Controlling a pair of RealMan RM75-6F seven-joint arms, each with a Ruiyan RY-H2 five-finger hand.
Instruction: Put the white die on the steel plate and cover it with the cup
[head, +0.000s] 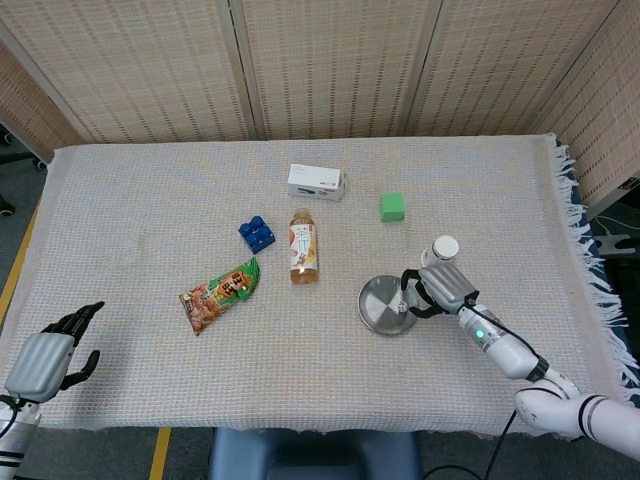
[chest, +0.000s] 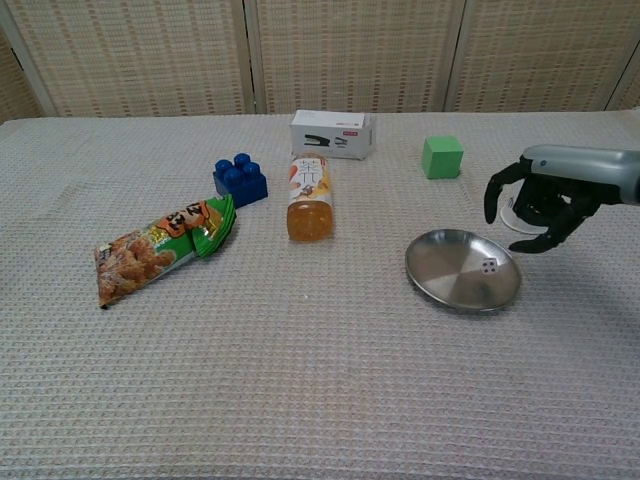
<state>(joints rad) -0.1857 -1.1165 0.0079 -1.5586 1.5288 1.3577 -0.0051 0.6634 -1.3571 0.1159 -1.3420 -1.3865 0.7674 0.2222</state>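
Observation:
The white die lies on the right part of the steel plate, apart from any finger. My right hand hovers just above and right of the plate's rim, fingers spread and holding nothing. Behind it stands the white cup, mostly hidden by the fingers. In the head view the cup stands upside down just behind the right hand, beside the plate; the die is too small to make out there. My left hand rests open at the table's near left corner.
A green cube sits behind the plate. A lying drink bottle, a white stapler box, a blue brick and a snack bag spread across the middle and left. The table's fringed right edge is close by.

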